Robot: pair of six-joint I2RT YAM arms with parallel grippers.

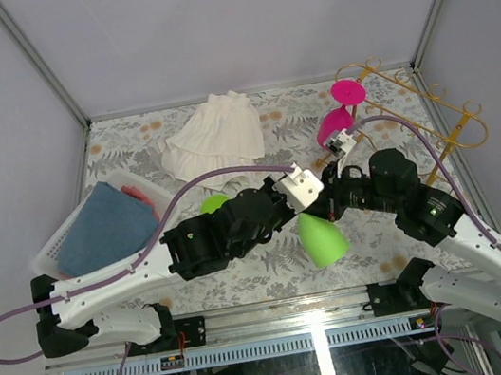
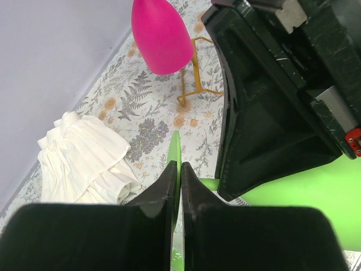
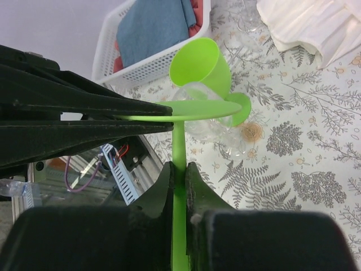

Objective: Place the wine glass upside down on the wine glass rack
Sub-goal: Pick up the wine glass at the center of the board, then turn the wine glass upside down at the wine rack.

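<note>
The right claw (image 3: 179,172) is pinching the green wine glass (image 3: 186,109) by its stem. The left claw (image 2: 179,169) is clamping its foot, both arms angling inward.

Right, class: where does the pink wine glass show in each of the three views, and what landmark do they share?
Top external: pink wine glass upper right, at the gold rack.
Left wrist: top centre.
Right wrist: not in it.
Shared landmark: the cream cloth, in all three.

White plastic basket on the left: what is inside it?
A folded blue cloth lies in the white plastic basket, with something red showing at its far edge. Anything beneath the cloth is covered.
</note>
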